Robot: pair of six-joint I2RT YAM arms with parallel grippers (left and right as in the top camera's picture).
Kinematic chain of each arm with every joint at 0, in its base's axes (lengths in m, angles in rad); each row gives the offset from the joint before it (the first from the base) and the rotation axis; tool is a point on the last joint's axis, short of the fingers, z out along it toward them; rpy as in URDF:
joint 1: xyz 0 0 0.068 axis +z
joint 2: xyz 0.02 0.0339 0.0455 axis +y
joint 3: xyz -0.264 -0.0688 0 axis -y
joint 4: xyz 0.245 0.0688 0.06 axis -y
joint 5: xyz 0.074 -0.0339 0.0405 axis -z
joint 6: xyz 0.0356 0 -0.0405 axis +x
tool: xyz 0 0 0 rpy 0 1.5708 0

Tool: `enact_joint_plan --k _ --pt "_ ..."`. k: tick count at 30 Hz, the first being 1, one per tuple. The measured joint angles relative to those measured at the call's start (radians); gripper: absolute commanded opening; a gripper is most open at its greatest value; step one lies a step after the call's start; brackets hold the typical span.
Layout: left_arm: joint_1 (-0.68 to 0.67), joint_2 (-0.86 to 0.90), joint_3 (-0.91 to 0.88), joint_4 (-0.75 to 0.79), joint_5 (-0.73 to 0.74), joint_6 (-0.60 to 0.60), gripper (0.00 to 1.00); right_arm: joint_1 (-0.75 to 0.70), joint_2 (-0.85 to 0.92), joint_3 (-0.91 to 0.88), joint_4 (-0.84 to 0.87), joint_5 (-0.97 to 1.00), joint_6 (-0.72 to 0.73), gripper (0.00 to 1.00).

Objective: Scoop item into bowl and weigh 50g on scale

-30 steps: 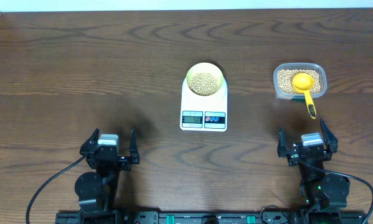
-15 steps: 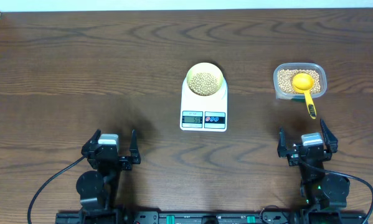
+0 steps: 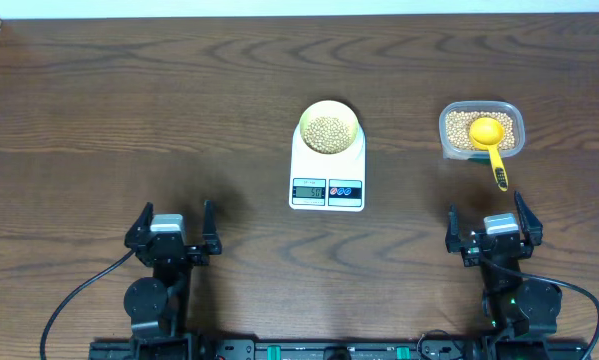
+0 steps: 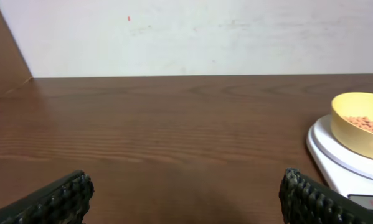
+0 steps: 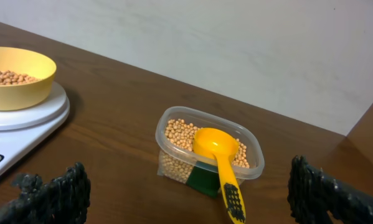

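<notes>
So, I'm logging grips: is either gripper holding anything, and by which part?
Nothing is held. Left gripper and right gripper are both open and empty; the yellow scoop rests in the clear tub.

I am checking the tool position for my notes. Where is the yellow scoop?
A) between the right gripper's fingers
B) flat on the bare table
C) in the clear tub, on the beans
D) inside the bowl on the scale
C: the yellow scoop rests with its cup on the beans in the clear tub, and its handle reaches out over the rim.
</notes>
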State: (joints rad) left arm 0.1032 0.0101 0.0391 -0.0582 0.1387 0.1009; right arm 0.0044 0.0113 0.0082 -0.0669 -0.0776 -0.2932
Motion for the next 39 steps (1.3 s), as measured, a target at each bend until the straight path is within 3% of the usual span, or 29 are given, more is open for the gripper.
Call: enact_joint_plan --k 12,17,39 --pt "0.0 0.0 -0.031 0.114 -0.01 0.0 0.97 0.0 0.0 0.0 0.0 0.0 0.0 0.99" --pt "0.0 0.0 -0.026 0.043 -0.018 -0.001 0.97 0.0 0.0 0.0 0.0 0.0 0.0 0.99" --pt "0.0 0.0 -0.024 0.04 -0.019 -0.016 0.97 0.0 0.0 0.0 0.0 0.0 0.0 0.99"
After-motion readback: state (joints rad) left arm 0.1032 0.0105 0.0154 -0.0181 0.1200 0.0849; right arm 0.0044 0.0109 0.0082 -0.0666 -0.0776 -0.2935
